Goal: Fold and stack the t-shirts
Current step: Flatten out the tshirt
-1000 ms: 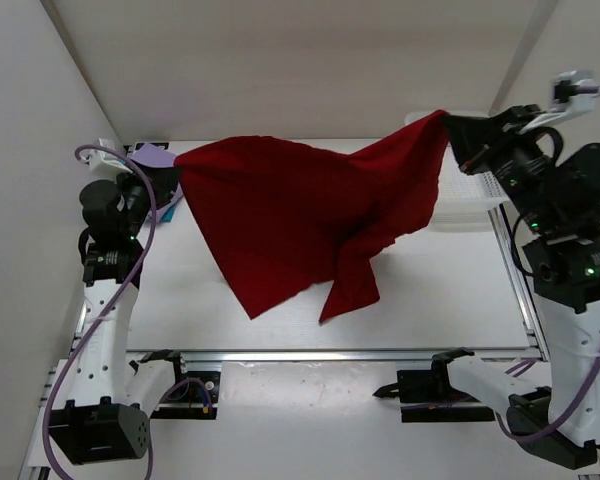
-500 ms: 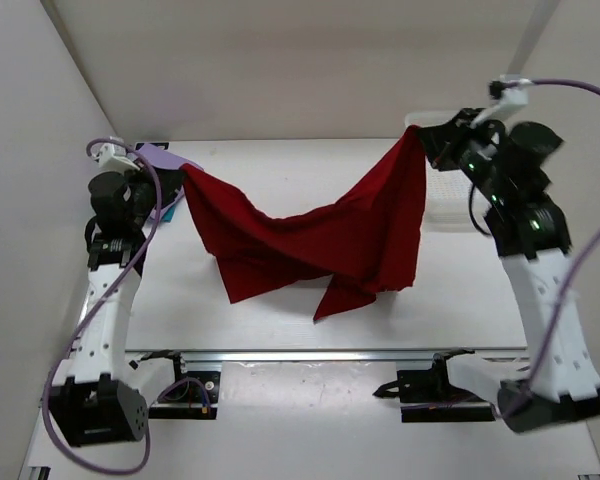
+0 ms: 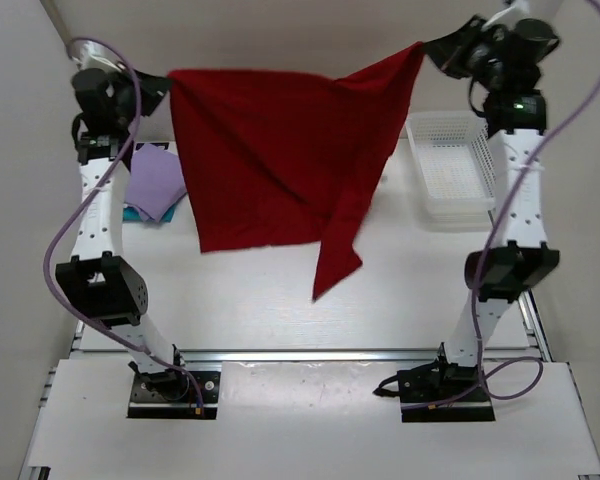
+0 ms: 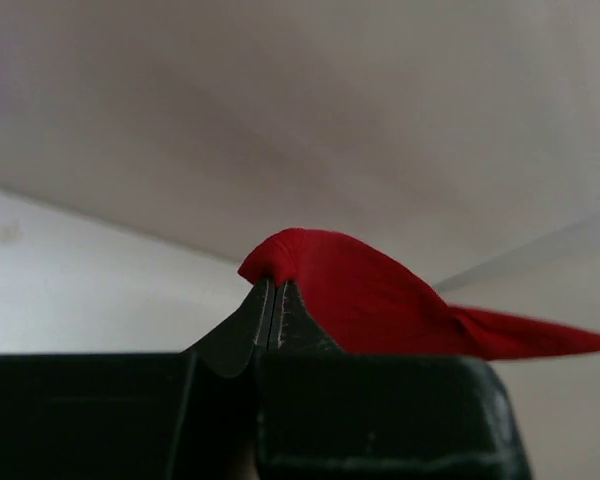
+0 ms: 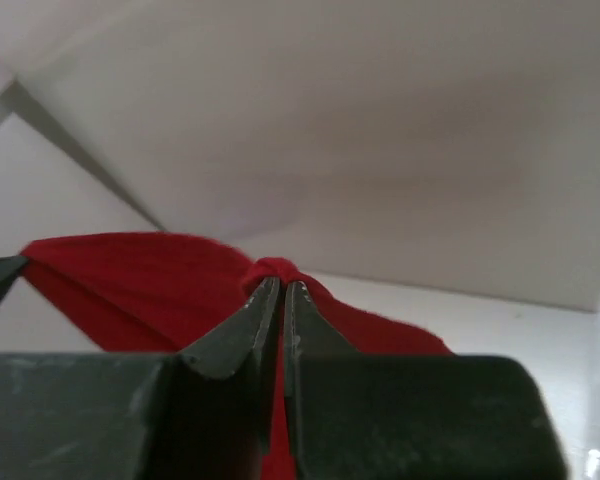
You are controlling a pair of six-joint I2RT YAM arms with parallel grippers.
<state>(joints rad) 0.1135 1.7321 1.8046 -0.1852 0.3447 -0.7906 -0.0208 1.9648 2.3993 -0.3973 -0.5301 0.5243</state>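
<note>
Starting on the left: the left arm [image 3: 100,200] is reaching way up, and the left jaws are clamped tight on one top corner of the dark red t-shirt [image 3: 270,150]. In the left wrist view the tips are pressed together with no gap, and a little bunch of red cloth [image 4: 320,260] pokes out just past them, then trails off to the right

Down below that arm, at the left edge of the worktop [image 3: 260,310], the lavender t-shirt [image 3: 155,180] lies flat. The teal t-shirt [image 3: 140,213] peeks out from under its near edge, so those two are touching and well apart from the red one

In the middle, the red shirt hangs like a curtain between the two arms. Its top edge is stretched across with a slight dip, the main panel drops straight down, and a narrower pointed flap dangles lower on the right side. Can't tell if that tip touches the worktop or just hangs over it

On the right, the right jaws are closed on the other top corner, same deal. The right wrist view shows the tips pinched together with red cloth [image 5: 130,280] squeezed between them, spreading left and down. The right arm [image 3: 515,180] stands tall too, and the white mesh basket [image 3: 420,190] sits on the worktop just beside it, clear of the hanging shirt
</note>
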